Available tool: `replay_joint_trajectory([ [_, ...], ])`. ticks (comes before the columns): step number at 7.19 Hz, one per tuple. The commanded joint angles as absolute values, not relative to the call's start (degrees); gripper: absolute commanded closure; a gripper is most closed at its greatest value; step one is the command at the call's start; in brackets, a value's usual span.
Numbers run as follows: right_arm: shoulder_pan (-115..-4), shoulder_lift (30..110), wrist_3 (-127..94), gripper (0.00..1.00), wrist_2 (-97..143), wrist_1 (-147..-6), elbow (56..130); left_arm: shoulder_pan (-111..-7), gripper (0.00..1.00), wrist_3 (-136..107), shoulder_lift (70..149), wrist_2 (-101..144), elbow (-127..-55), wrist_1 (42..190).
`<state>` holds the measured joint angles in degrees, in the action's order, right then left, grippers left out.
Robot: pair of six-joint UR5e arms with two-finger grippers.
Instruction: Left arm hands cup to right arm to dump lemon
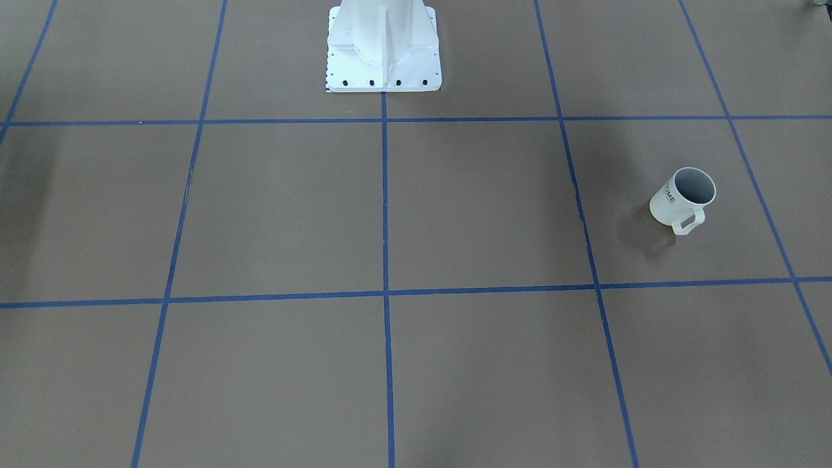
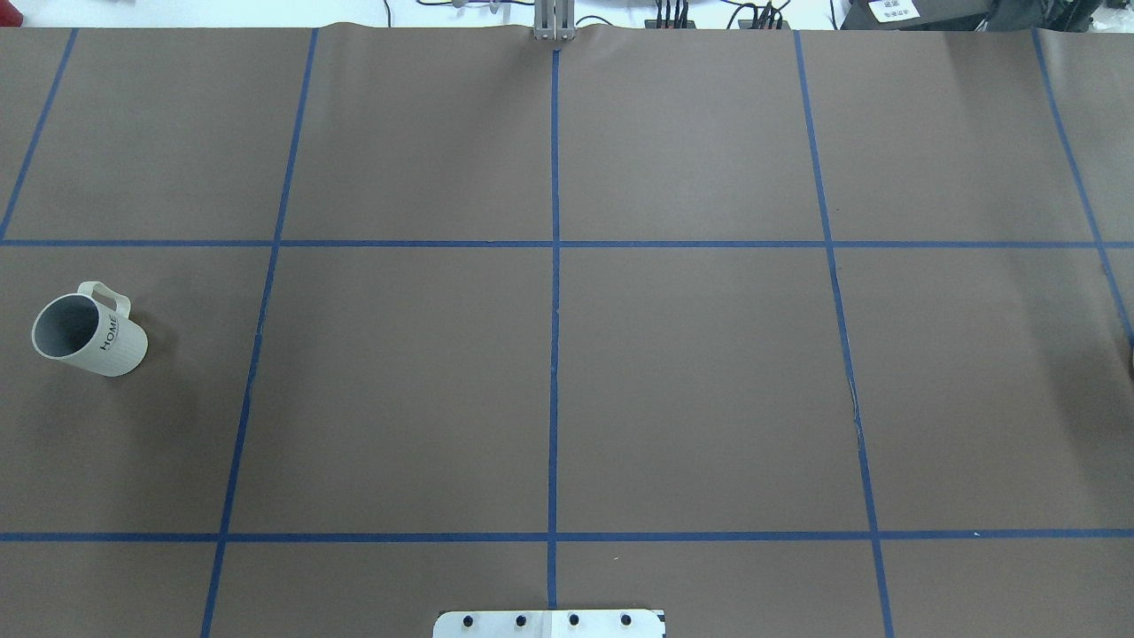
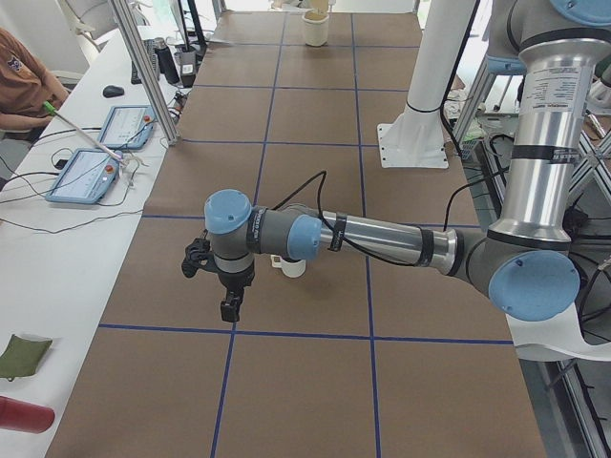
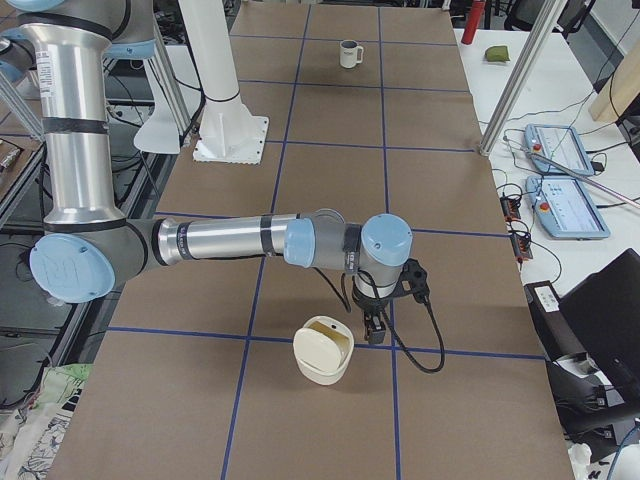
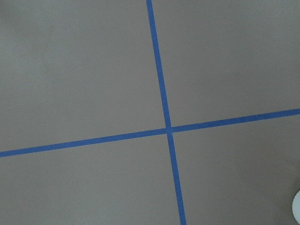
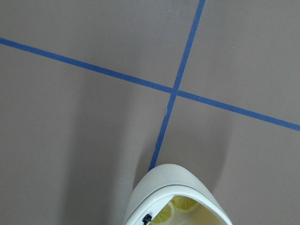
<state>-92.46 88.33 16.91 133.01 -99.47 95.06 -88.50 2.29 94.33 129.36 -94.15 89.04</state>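
Plainly nothing is being held: the cup (image 2: 89, 335) is standing alone on the counter (image 2: 567, 390), though I cannot tell if either claw is open.

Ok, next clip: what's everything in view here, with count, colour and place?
mug: one, white, black HOME lettering, table's robot-left side
container: one, cream, table by the right gripper
lemon slices: two showing, yellow, inside the container
table: one, brown, blue tape grid
pedestal: one, white, mid robot-side edge
teach pendants: two, blue-grey, side bench
person: one, orange top, at the bench
left arm: grey, blue caps, reaching over the mug
right arm: grey, blue caps, beside the container
left gripper, right gripper: black, cannot tell if open
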Motion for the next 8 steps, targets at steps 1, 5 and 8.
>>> replay_joint_trajectory([
  [1, -92.5, 88.8, 13.7, 0.00, 133.1, -96.2, 94.0, -88.5, 0.00, 2.5, 94.1, 129.1, -94.4, 88.8],
  [5, -92.5, 93.3, 0.0, 0.00, 133.0, -75.1, 90.6, -88.5, 0.00, 2.8, 93.9, 129.1, -94.5, 88.7],
  [8, -92.5, 93.4, -0.2, 0.00, 133.6, -75.8, 91.8, -88.5, 0.00, 2.8, 94.0, 129.4, -94.6, 88.3],
])
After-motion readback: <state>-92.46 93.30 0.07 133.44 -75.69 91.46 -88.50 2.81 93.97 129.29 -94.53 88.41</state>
